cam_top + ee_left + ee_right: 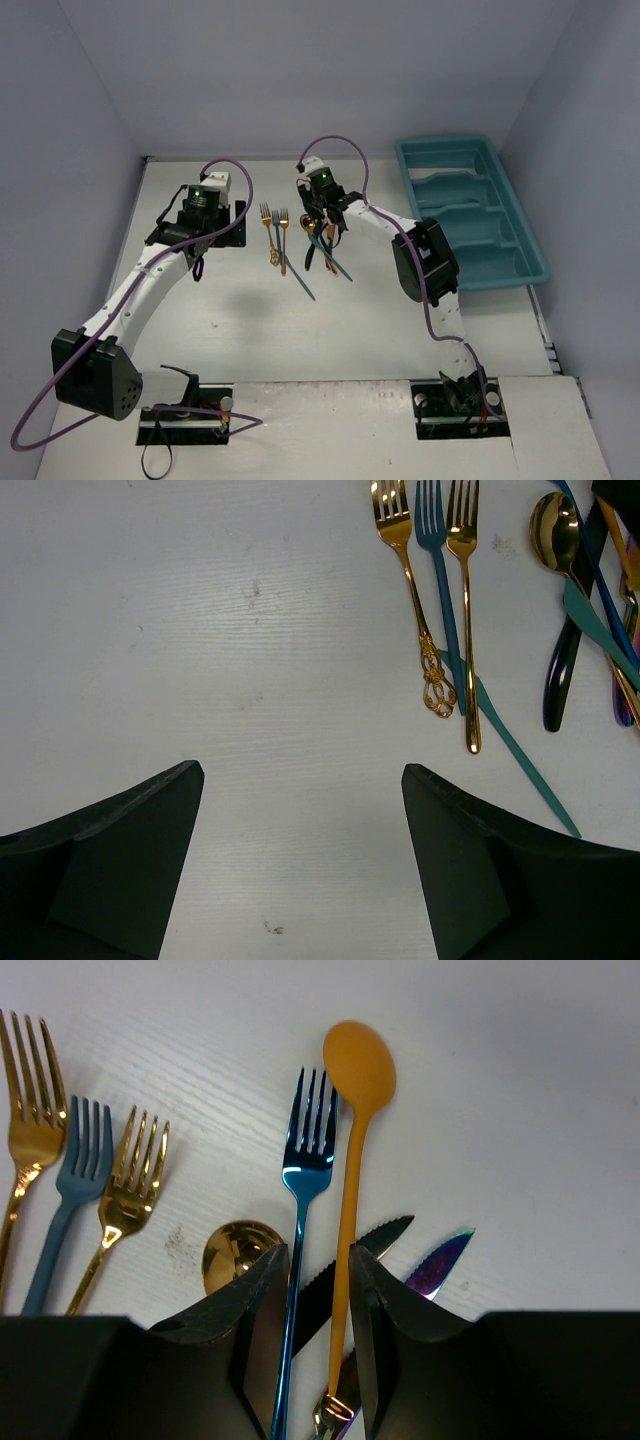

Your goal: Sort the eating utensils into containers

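"While the right gripper hung low over the heap, what sat between its fingers?" asked Mara.

"Two stems: the blue fork and the orange spoon, lying side by side. The jaws stood only a narrow way apart, one finger flanking each stem. Whether they pinched or merely straddled, I could not tell."

"Why both at once?"

"My guess is crowding. The stems ran too close for a finger to slip between, and a dark serrated knife and a gold spoon lay just under them."

"And the left gripper?"

"Spread wide with nothing in it, above bare table. Two gold forks and a teal fork lay in a row just beside it, likely its share."

"Where was the tray?"

"At the far right, well apart from the cutlery, and its compartments looked empty. I judged the sorting barely begun."

"What was the risk?"

"Lifting two kinds together. They belong in separate sections, so one would have to be shed."
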`<state>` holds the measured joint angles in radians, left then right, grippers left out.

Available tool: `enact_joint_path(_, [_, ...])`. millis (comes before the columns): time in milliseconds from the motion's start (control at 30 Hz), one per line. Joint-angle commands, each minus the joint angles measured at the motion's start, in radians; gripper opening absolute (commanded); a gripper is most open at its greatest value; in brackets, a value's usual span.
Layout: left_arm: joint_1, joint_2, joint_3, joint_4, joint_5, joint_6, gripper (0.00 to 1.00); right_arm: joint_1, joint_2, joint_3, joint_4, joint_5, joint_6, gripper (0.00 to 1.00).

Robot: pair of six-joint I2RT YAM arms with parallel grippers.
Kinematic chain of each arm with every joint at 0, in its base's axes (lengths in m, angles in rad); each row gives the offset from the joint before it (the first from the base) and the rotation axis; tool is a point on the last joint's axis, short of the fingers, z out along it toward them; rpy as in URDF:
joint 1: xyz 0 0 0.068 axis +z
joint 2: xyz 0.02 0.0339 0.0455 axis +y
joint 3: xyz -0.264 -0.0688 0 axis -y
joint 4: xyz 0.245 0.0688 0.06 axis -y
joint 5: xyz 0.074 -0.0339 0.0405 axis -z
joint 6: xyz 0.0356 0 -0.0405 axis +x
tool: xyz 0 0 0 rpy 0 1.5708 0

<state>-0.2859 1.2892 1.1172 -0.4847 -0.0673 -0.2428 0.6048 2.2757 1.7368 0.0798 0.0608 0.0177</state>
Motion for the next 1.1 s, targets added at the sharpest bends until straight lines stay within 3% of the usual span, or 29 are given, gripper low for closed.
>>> enact_joint_path(0, [0.005,-0.005,0.052,0.018,0.001,-0.007,0.78,0.007,-0.053,0.104,0.035,0.004,-0.009,0.27])
enact_joint_path(567, [0.005,-0.002,0.051,0.014,-0.004,-0.006,0.78,0.007,0.143,0.279,0.037,0.004,-0.059,0.24])
enact_joint_path(1067, [0.005,-0.002,0.052,0.014,0.007,-0.007,0.78,0.007,0.123,0.17,0.038,0.01,-0.018,0.26])
